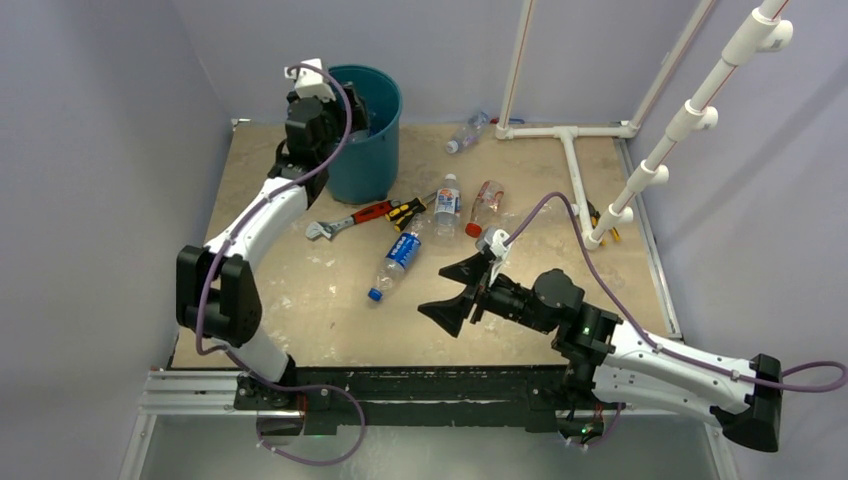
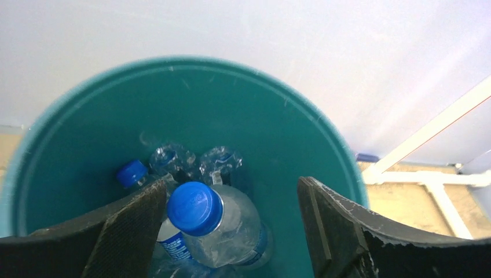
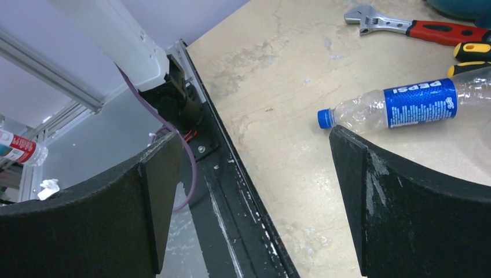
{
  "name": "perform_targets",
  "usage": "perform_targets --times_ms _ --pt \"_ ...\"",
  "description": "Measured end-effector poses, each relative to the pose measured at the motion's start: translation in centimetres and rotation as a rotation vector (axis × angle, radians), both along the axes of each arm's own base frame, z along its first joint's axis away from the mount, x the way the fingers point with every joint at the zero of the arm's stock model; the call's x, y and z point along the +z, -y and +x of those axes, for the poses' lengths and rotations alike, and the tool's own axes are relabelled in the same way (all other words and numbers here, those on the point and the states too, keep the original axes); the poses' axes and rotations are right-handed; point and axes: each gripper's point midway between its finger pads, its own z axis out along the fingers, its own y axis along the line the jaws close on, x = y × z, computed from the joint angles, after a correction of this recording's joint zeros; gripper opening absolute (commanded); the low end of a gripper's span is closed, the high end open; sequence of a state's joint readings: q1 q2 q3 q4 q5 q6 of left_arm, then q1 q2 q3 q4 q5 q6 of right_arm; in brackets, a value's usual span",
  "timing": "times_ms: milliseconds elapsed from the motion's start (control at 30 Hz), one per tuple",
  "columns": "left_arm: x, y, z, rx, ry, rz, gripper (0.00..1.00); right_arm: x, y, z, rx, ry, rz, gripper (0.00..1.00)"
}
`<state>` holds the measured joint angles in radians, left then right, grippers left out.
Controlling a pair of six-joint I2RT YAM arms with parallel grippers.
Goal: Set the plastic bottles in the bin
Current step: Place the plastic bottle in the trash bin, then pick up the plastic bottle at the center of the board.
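The left gripper is over the bin, jaws parted and gripping nothing. A blue-capped bottle sits between and below them inside the bin, its label cut off and unreadable. Deeper down are another blue cap and crumpled clear bottles, hard to count. From overhead that gripper hides behind its own wrist. The right gripper hangs wide open and empty near the table's front edge. Beside it lies a Pepsi bottle, legible only from that wrist. Wrench and screwdriver lie by the bin. Farther back lie a white-capped bottle, a red-capped bottle and a far bottle, their print too small to read.
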<state>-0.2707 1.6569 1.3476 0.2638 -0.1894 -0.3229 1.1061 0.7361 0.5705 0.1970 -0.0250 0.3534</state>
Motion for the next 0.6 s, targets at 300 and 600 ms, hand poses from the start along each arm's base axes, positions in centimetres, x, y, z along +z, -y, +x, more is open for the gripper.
perform_targets --times_ms 300,600 --pt "14.4 -2.1 -7.5 0.011 0.235 -0.132 0.97 0.0 -0.4 0.3 -0.004 0.003 -0.009 0.99" --pt "16.4 -2.7 -14.5 -0.032 0.182 -0.199 0.98 -0.1 -1.1 0.7 -0.009 -0.001 0.005 0.99"
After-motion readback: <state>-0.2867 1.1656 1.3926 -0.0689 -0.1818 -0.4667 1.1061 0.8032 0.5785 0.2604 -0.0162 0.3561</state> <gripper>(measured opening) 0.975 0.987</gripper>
